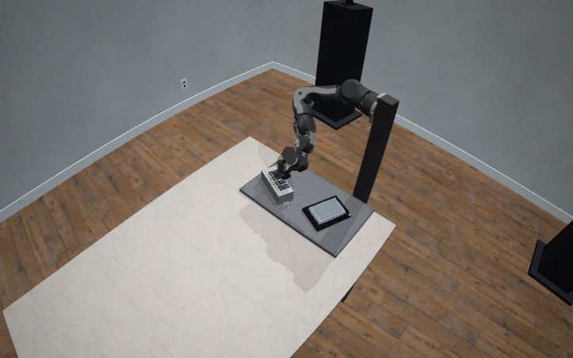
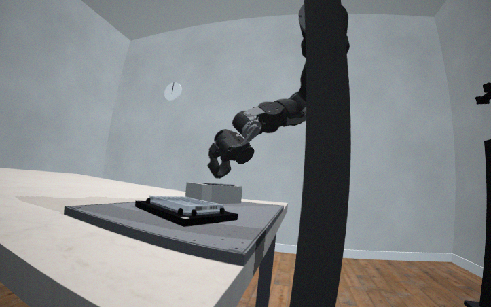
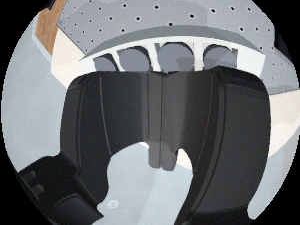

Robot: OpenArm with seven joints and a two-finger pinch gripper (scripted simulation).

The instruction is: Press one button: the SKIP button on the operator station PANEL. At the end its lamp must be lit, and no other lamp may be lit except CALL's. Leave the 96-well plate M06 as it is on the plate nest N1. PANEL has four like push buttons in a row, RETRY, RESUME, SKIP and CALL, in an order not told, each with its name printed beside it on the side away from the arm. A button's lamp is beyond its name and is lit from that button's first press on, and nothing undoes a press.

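Well, jaws pinched fully shut on nothing, hovering just above PANEL [image 1: 276, 185] at the table's [image 1: 324, 242] far end — labels unreadable from here, so it could hit the wrong btn — no undoing that.

The dark two-finger gripper [image 2: 216, 173] has a smooth, matt plastic look, and just below its closed fingers sits the pale grey box-shaped panel [image 2: 213, 192], equally matt. Beneath that lies a flat grey metal-looking base plate [image 1: 319, 186] dotted with small holes, resting on a cream, faintly veined stone-like table top [image 1: 146, 266]. The floor [image 1: 435, 266] is brown wooden planks with a dull grain.
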